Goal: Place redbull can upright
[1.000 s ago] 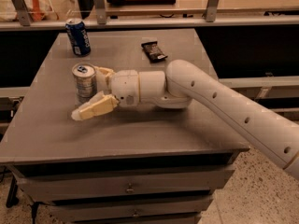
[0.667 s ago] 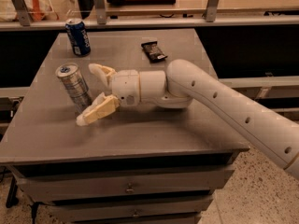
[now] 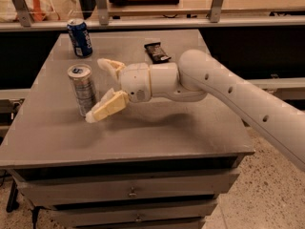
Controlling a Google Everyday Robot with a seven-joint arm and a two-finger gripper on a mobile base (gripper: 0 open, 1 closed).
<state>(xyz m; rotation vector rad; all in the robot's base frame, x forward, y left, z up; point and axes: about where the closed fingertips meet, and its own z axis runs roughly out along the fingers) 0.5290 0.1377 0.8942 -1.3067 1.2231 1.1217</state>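
1. Camera view, the only one. The redbull can [image 3: 82, 89] stands upright on the left half of the table [image 3: 157, 132], top rim level and pull-tab end up.
2. The gripper [image 3: 97, 90] sits just right of the can at about the same height. Its fingers are spread wide and grip nothing.
3. The far finger [image 3: 110, 67] points left behind the can's upper right. The near finger [image 3: 107, 107] slants down to the left, its tip at the can's base. Whether that tip touches the can, I cannot tell.
4. So the can is at the mouth of the spread fingers, near their tips, not deep between them.
5. Can: slim, tall cylinder, shiny silver metal with darker print, silver lid.
6. Fingers: cream-yellow, flat and tapered, matte. Wrist and arm [image 3: 238, 94]: smooth white rounded shells, entering from the right.
7. Table: flat grey top, dull and slightly scuffed, with grey drawers [image 3: 131, 192] beneath.
8. Pepsi can [image 3: 79, 37]: wider, dark blue, upright at the far left corner, well apart from the gripper.
9. Snack bar [image 3: 157, 52]: dark, glossy wrapper, lying flat near the far edge, behind the wrist.
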